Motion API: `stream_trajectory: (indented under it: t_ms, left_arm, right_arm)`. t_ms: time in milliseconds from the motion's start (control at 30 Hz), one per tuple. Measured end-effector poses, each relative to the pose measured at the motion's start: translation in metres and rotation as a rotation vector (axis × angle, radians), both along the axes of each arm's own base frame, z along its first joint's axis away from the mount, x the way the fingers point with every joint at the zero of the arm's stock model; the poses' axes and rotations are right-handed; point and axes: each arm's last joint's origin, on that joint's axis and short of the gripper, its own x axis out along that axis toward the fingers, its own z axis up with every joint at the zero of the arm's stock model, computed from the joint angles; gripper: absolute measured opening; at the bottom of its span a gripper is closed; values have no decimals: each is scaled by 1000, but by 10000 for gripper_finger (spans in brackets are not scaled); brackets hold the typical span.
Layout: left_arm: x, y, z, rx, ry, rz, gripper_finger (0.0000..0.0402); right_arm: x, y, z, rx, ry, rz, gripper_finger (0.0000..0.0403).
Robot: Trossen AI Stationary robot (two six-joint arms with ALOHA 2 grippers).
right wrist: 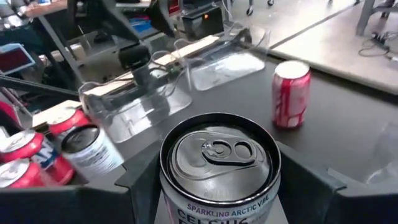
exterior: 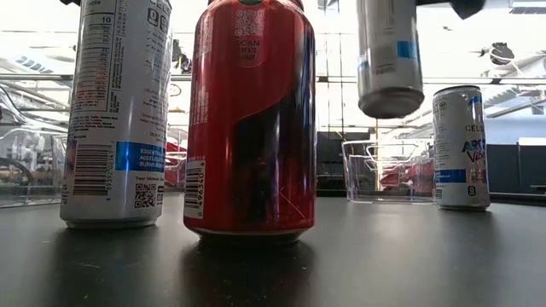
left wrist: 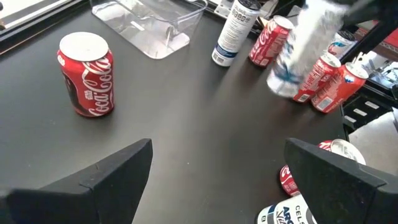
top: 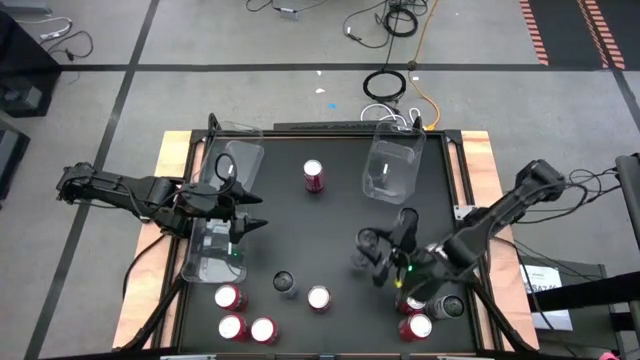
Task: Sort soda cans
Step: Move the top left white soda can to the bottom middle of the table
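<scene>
Left gripper: left of centre in the high view, beside a clear bin; fingers apart, holding nothing.
Red cans: clustered lower left; one more stands upper centre.
Right gripper: right of centre, fingers clamped on a silver can, lifted clear of the table in the low view.
Second bin: upper right of centre.

Silver can clamped in right claw: "SPARKLING ARCTIC VIBE", "CELSIUS" partly cut off. Red can ahead of left claw, on desk: Coca-Cola script. Slim white can in low view: barcode, QR code, blue band, print too small to read.
</scene>
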Motion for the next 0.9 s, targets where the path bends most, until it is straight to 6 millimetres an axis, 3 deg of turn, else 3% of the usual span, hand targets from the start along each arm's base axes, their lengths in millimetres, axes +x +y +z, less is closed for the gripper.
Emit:
stream_trajectory:
  t_ms: [333,633,900]
  left_arm:
    - [0,0,0,0,0,0,373]
    - [0,0,0,-2,-2,1,373]
    - [1,0,3,-8,-32,0,373]
  right_arm:
    - [9,32,-47,39,51,-3,241]
    - [12,44,-75,-23,122,18,242]
    - [11,59,-88,-80,77,12,242]
